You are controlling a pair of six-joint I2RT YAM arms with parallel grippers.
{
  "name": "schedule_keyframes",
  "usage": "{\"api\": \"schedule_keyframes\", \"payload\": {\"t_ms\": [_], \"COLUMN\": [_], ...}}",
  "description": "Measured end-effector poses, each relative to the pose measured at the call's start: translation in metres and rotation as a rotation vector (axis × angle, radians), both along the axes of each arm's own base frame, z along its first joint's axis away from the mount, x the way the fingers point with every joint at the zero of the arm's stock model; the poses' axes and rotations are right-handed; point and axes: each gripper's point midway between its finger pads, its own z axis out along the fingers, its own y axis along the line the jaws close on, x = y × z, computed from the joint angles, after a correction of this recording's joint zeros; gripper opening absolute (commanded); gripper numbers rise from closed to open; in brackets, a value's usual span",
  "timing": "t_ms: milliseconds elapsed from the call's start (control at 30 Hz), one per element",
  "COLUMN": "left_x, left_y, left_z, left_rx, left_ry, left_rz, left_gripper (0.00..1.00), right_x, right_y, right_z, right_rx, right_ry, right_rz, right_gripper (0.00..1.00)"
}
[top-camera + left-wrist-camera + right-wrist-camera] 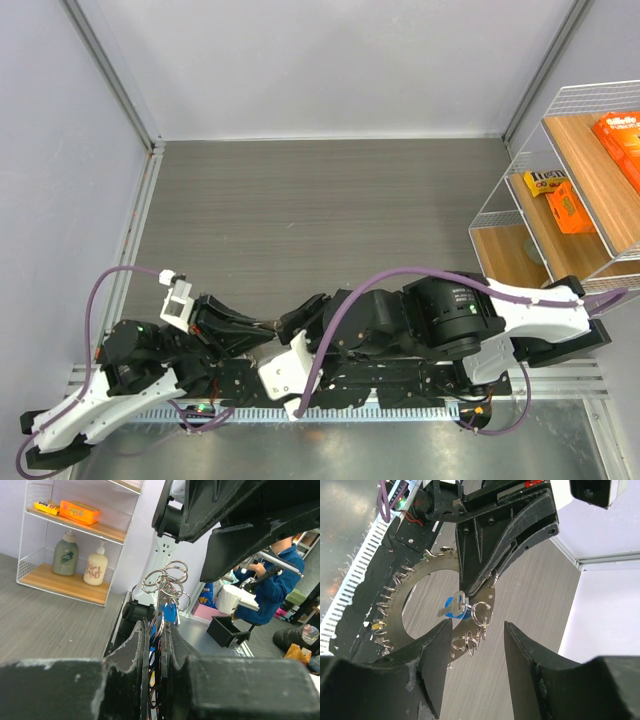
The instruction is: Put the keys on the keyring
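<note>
The grey wood-grain desk (pixel 330 210) is carrying both arms at its near edge. A white wire shelf (pixel 497 205) is standing at its right edge, well away from both sets of fingers, with orange boxes (pixel 570 205) sitting on its boards.

The two arms are reaching toward each other high over the near part of the desk, so that their fingers are meeting tip to tip.

The left fingers (pixel 477 575) are clenching hard on the keyring (pixel 410 585). The wrist view is showing the silvery disc edge-on, pinched between the two pads and running down into the gap between them. The ring is being held up off the desk, with its toothed rim sticking out to both sides of those fingers.

The right fingers (pixel 298 320) are standing apart, released and grasping nothing. They are facing the flat side of the ring, with its lower rim lying just beyond the gap between them.

A blue-headed key (pixel 452 609) is sitting against the ring, right below the tips of the left fingers and just past the tip of one right finger. Whether it is threaded onto the ring cannot be told.

A cluster of small split rings (pixel 472 632) is hanging from the rim just beside the key, opposite the open gap of the right fingers.
</note>
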Motion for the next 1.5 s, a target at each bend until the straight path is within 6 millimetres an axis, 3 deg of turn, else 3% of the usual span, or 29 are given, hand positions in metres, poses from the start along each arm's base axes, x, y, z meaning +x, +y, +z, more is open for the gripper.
{"api": "schedule_keyframes", "payload": {"t_ms": [467,1067,1500], "left_x": [0.0,-0.002,-0.01], "left_y": [0.001,0.003,0.003], "left_z": [-0.011,-0.012,-0.013], "left_rx": [0.04,0.047,0.054], "left_ry": [0.05,0.055,0.041], "left_rz": [-0.002,-0.007,-0.047], "left_gripper": [0.0,0.0,0.0], "right_x": [-0.01,0.001,0.007], "right_y": [0.014,0.018,0.008], "right_z": [-0.017,-0.043,-0.031], "right_rx": [-0.039,-0.122,-0.09], "right_ry": [-0.116,-0.202,-0.218], "right_rz": [0.022,-0.01,-0.024], "right_gripper": [0.43,0.4,0.38]}}
